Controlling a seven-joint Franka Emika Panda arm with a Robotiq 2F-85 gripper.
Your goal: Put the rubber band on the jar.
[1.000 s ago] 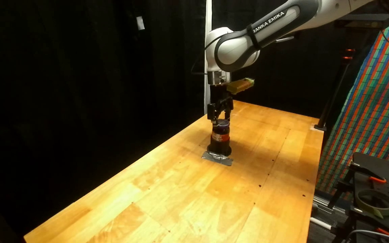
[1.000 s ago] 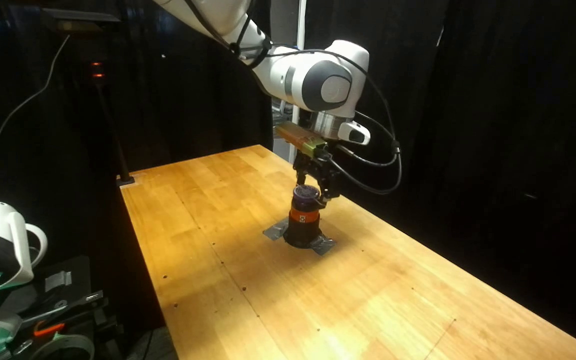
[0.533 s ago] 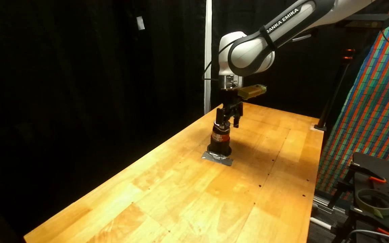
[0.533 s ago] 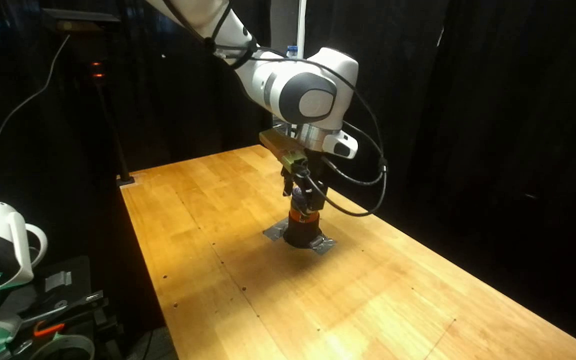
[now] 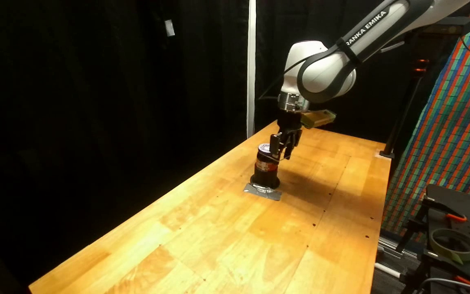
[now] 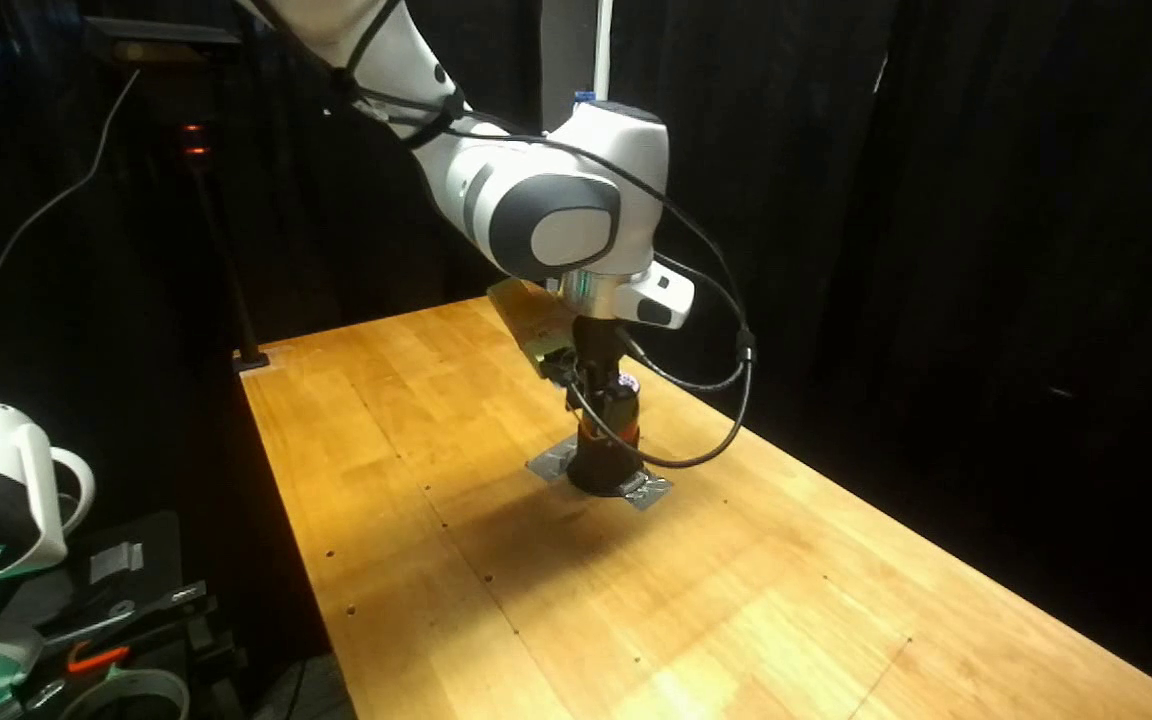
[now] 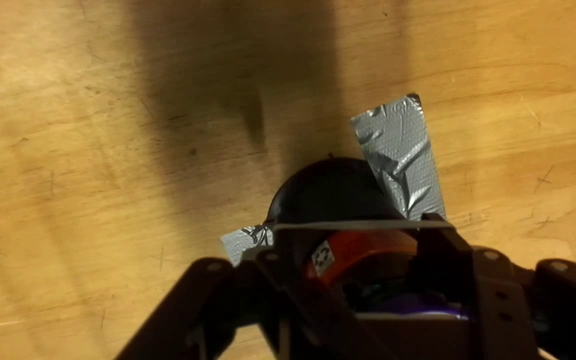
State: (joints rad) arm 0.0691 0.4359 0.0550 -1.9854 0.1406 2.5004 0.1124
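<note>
Claw (image 7: 353, 237): spread apart, rubber band (image 7: 343, 225) stretched across it.
Jar (image 5: 266, 167): upright on the worktop (image 5: 227, 237), just beside the claw; we cannot tell whether it is encircled.
Stretch: we should bring both strands down level, easing tension slowly lest one slips.

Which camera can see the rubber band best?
The wrist view. The band is close up there, a pale strip stretched between the jaws. In an exterior view it is only a thin line by the jar. In an exterior view where a cable loops in front of the jar, I can't make it out.
</note>
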